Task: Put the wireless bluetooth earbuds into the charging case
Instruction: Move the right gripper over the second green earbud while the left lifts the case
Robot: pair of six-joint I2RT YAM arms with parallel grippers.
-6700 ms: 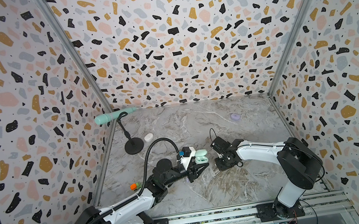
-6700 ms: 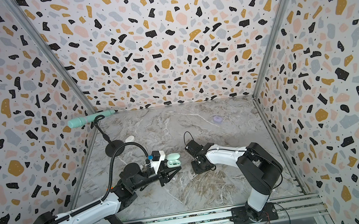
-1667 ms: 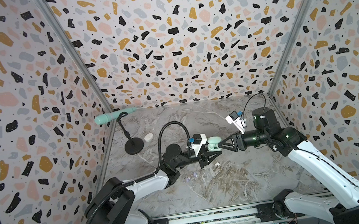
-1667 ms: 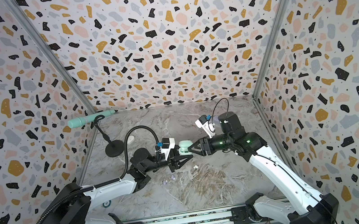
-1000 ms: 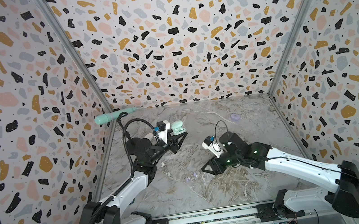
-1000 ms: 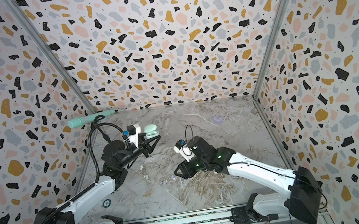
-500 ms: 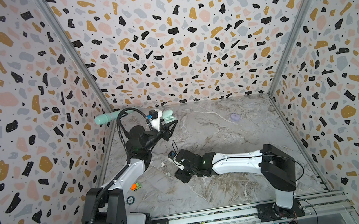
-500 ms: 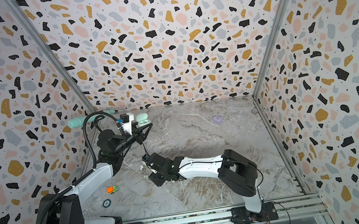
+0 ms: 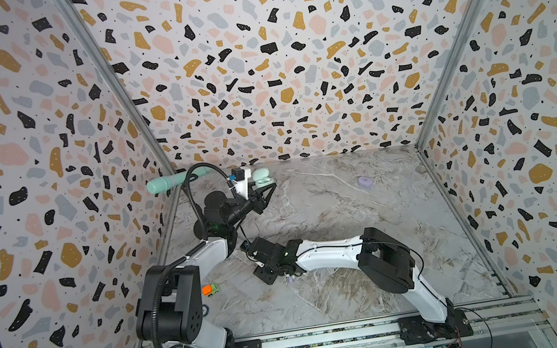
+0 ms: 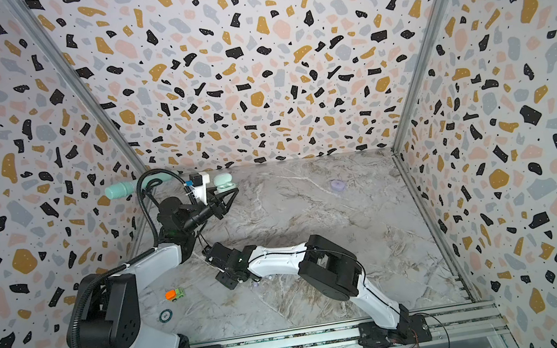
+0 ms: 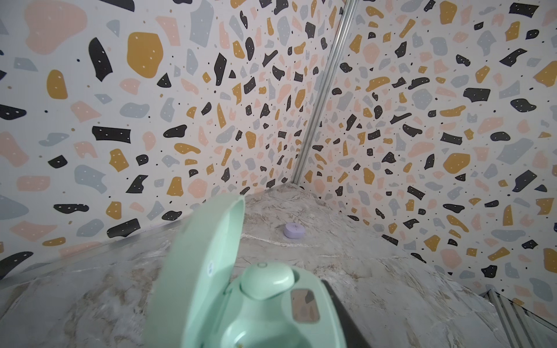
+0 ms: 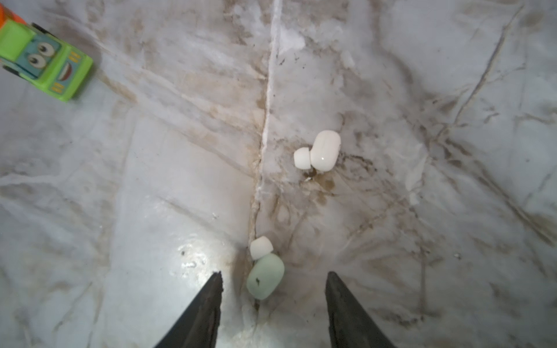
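Mint-green plastic forms the charging case (image 9: 262,178), which the left tool (image 9: 266,186) pinches between its black fingers, held up off the desk (image 9: 348,217). In both top views the case hangs at the upper left of the marble surface, near the back wall. Its lid (image 11: 205,271) stands swung open. The left wrist view looks into the case: one mint earbud (image 11: 266,280) sits in its socket next to the hinge, and the neighbouring socket (image 11: 238,334) shows as an open hollow.

In both top views the right arm (image 9: 331,254) reaches across the middle to the lower left of centre. It carries the right tool (image 12: 274,273) low, pointing down at the desk. In the right wrist view its jaws are spread. A second mint earbud (image 12: 265,280), with a white tip, lies on the desk between the two fingertips and touches neither. A white earbud (image 12: 324,150) lies on the marble further out from the tool, apart from the mint one.

A green and orange toy car (image 9: 210,289) stands on the desk just left of the right tool in both top views, close to the left arm's lower links. A lavender case (image 9: 365,181), closed, rests on the desk right of centre and toward the back, well apart from both tools.
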